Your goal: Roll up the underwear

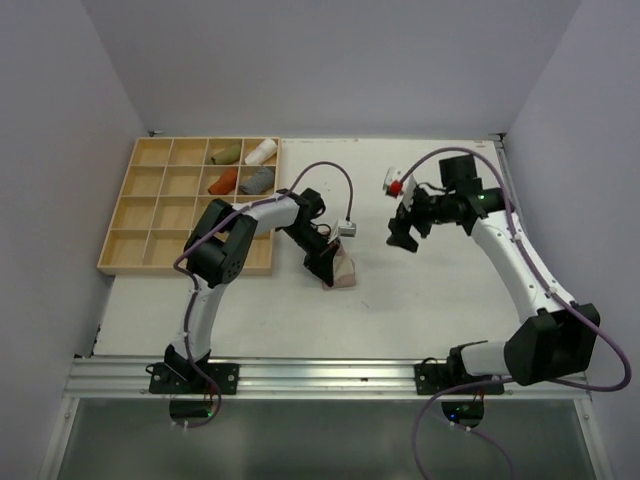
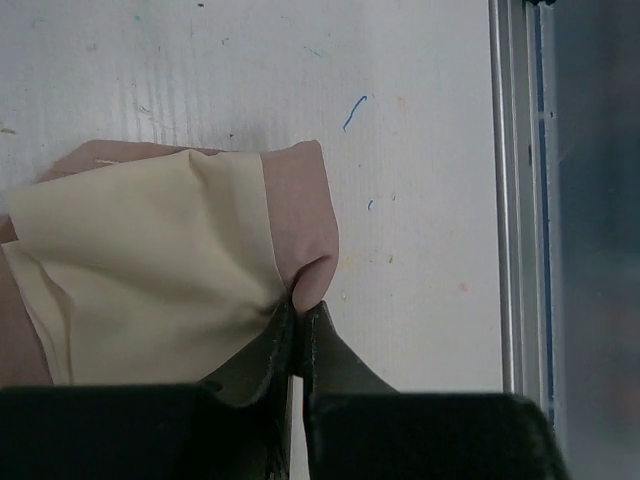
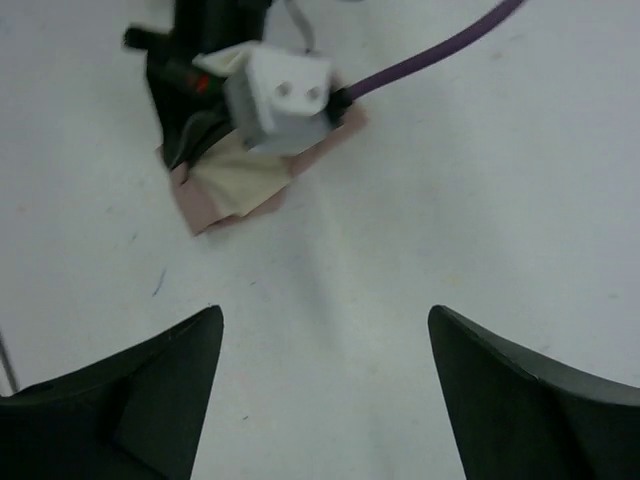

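White tabletop fills the overhead view, with a wooden divider tray at upper left holding a rust-orange roll in a second-row compartment. Near the centre lies the pale beige-pink underwear, a small crumpled fold of pinkish cloth with a cream lining. The left gripper is clamped tight on its folded edge, a pinch only the left wrist view shows closely. The right gripper hangs right of centre overhead, jaws spread wide, holding nothing. Its wrist view has the garment at upper left, partly hidden behind a white connector block.
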You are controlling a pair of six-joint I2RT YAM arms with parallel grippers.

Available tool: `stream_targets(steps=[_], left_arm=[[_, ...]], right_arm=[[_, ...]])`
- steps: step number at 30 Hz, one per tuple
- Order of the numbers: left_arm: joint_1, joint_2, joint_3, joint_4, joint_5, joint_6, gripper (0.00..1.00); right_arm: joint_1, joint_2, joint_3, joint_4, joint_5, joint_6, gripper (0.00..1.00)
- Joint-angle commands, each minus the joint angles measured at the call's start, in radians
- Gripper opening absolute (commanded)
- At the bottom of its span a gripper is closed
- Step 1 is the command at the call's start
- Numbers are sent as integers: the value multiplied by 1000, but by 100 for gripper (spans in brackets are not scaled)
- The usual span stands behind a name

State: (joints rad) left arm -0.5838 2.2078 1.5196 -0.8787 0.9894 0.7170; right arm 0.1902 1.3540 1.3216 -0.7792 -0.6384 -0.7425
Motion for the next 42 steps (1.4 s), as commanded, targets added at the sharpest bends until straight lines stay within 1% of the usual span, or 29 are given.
stream_targets(steps=[1, 2, 3, 4, 5, 6, 8, 11, 13, 15, 17, 20, 23, 26, 28, 29, 32, 34, 35, 36, 37, 38, 39, 40, 41, 42], left_arm=[[7, 108, 40, -104, -121, 53, 0], [9, 134, 51, -118, -129, 56, 0], [9, 148, 65, -134, -132, 73, 2], [9, 161, 89, -146, -132, 81, 2], [10, 182, 97, -166, -136, 90, 2], [10, 190, 103, -167, -140, 91, 3], [12, 204, 114, -170, -146, 98, 3], [15, 208, 117, -164, -143, 98, 4], [15, 207, 111, -160, -140, 96, 4], [13, 201, 102, -148, -144, 91, 4], [16, 202, 97, -144, -141, 91, 4], [15, 202, 96, -141, -140, 91, 5], [16, 201, 94, -135, -146, 91, 5], [16, 197, 96, -132, -149, 91, 6], [15, 199, 96, -134, -155, 91, 6], [16, 199, 97, -134, -156, 91, 6], [19, 196, 100, -126, -156, 88, 7], [21, 187, 103, -103, -156, 72, 12], [22, 184, 103, -92, -158, 64, 15], [22, 178, 105, -82, -158, 49, 16], [22, 165, 105, -59, -159, 39, 17], [24, 156, 106, -43, -169, 10, 20], [24, 144, 105, -25, -170, 1, 21], [29, 112, 102, 9, -170, -13, 24], [32, 87, 99, 29, -169, -37, 30], [39, 60, 79, 79, -167, -53, 32]], right_arm=[[88, -36, -149, -171, -132, -264, 87], [122, -42, -188, -102, -130, -267, 84], [156, -44, -253, -68, -127, -291, 79], [214, -44, -281, -28, -130, -299, 77], [238, -39, -310, 73, -133, -299, 75], [258, -30, -353, 118, -138, -302, 71], [316, 11, -378, 196, -124, -331, 67], [360, 62, -403, 248, -98, -365, 66], [379, 92, -435, 299, -78, -376, 62], [387, 106, -482, 404, -38, -362, 60], [397, 114, -505, 490, -5, -362, 60], [407, 143, -527, 540, 12, -379, 60], [417, 166, -550, 635, 71, -386, 61], [417, 197, -526, 629, 86, -394, 61], [419, 204, -524, 621, 91, -437, 60], [420, 215, -521, 591, 91, -458, 52], [426, 232, -510, 517, 95, -552, 40], [433, 246, -496, 476, 104, -621, 36], [434, 266, -472, 428, 108, -655, 32], [436, 283, -454, 404, 112, -664, 29], [436, 301, -428, 341, 114, -669, 26], [436, 321, -364, 307, 115, -650, 18], [436, 376, -322, 264, 109, -638, 14], [433, 405, -274, 156, 105, -617, 11], [427, 445, -169, 94, 79, -577, 5], [411, 505, -118, 34, 59, -560, 2]])
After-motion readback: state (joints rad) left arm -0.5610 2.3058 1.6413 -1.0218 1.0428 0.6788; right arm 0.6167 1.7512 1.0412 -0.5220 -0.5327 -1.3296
